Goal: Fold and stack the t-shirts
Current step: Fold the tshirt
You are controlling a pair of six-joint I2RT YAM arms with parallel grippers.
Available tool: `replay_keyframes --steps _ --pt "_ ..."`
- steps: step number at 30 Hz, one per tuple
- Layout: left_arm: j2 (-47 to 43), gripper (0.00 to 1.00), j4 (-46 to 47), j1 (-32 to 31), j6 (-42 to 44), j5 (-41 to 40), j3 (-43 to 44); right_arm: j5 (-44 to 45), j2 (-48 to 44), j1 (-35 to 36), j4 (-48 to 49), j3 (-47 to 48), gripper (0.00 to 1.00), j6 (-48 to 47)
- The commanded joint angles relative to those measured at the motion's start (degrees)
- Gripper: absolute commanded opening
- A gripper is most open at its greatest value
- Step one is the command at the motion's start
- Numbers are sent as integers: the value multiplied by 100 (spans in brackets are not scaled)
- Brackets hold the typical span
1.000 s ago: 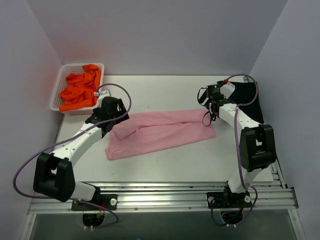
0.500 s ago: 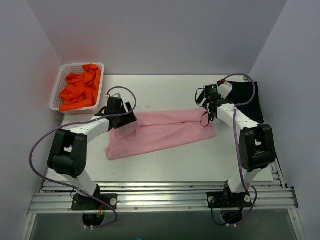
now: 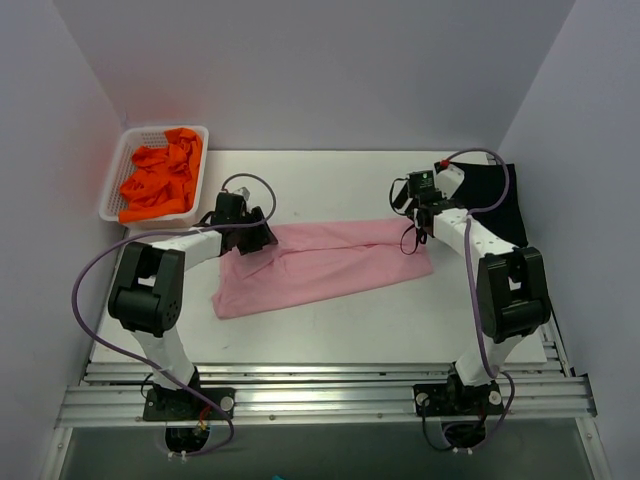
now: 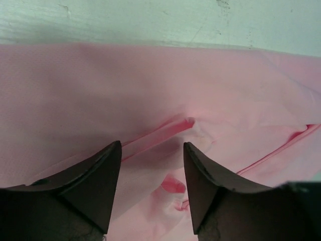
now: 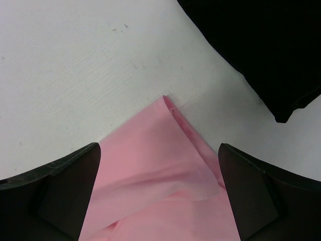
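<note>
While both arms reach out over the desk [image 3: 340, 330], I note the pink shirt [image 3: 320, 265] lying across its middle as a long folded band. Left jaws sit low at the shirt's left end, partly open, with a raised crease of pink cloth in the gap between them; not pinched, as far as I can see. Right jaws stand wide apart over the shirt's far right corner, holding nothing. Black shirt [image 5: 261, 45] lies near that corner, apart from it. Orange shirts [image 3: 160, 180] are heaped in the white basket [image 3: 113, 180] at far left.

Pink t-shirt [image 3: 330, 262] spread centrally — black t-shirt [image 3: 490, 185] right, orange t-shirts [image 3: 160, 180] crumpled left
</note>
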Motion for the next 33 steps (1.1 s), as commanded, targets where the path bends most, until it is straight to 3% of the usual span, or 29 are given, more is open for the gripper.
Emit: replay_keyframes --steps 1,3,10,15,22,29,33 --pt "-14 59 232 -5 163 270 155 219 88 -38 68 -69 100 -29" --pt "-40 52 232 -13 207 270 128 211 132 -38 77 -86 100 -29" --pt "170 49 83 -128 470 306 268 105 185 -38 95 -139 100 -20" --pt "337 38 39 -215 523 200 356 70 185 -47 95 -174 100 -29" --pt "461 4 -49 -242 567 77 453 44 211 -65 270 -192 100 -38" --pt "31 2 -347 -408 664 -300 514 17 229 -65 271 -201 100 -38" --pt "-575 2 -1162 -847 813 -1335 742 26 150 -47 227 -227 100 -29"
